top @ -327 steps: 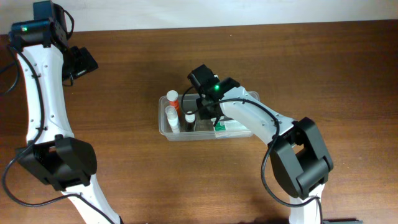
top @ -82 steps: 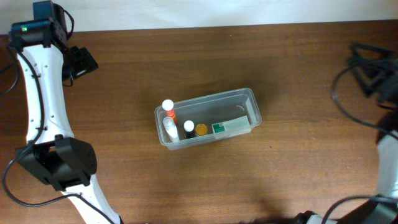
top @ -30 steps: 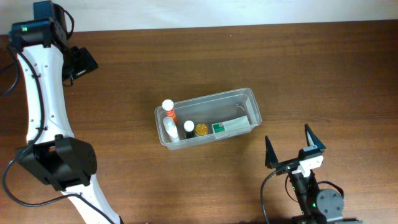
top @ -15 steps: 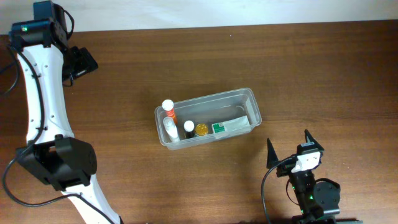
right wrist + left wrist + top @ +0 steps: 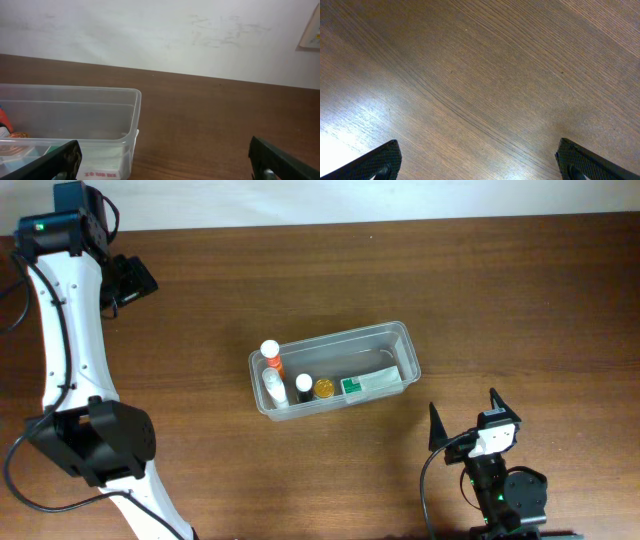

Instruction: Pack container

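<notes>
While the right gripper (image 5: 462, 402) gapes, the container's (image 5: 330, 340) rim stands apart.

The left arm (image 5: 68, 320) reaches far back-left, the right arm (image 5: 497, 485) sits folded near, both jaws spread wide.

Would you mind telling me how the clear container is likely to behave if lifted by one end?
The container looks thin-walled and translucent, so it would probably flex rather than stay rigid. The bottles and carton crowd the left end and one long side, so it may tilt that way. The upright bottles could well topple.
</notes>
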